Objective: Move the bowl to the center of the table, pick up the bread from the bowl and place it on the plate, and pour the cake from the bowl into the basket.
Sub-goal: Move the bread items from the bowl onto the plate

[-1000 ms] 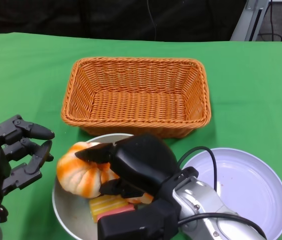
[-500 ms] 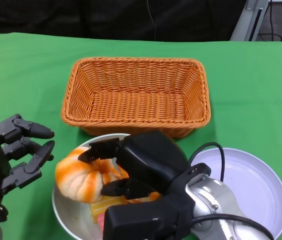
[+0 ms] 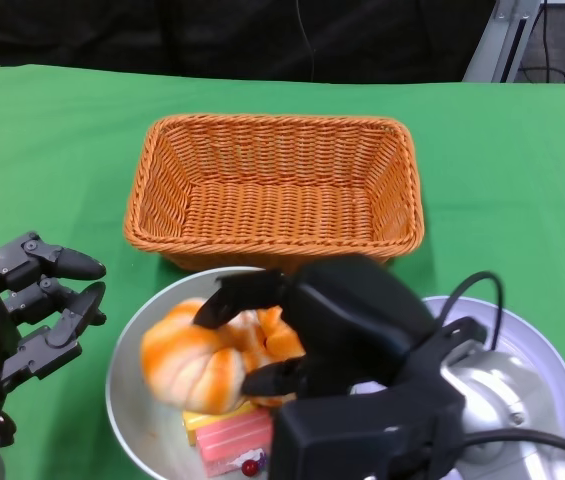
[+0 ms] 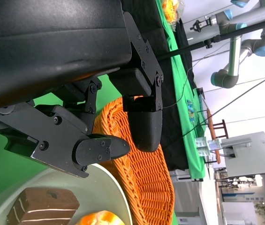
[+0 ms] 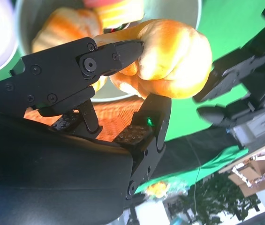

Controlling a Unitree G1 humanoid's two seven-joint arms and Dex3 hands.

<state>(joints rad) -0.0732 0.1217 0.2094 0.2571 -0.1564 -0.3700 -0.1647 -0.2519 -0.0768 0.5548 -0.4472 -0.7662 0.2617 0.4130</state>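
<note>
Two hands are out, the left hand idle with fingers curled beside the bowl, the right hand clamped on the bread over it, which must next swing to the plate.

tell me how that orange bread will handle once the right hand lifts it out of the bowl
Probably soft: the bread looks puffy and lobed where the right hand pinches it, so a hard squeeze may dent it. Likely light for its bulk. Its rounded shape might roll once set on the flat plate. It looks matte, so it is probably not slippery. It may brush the cake as it leaves the bowl.
</note>
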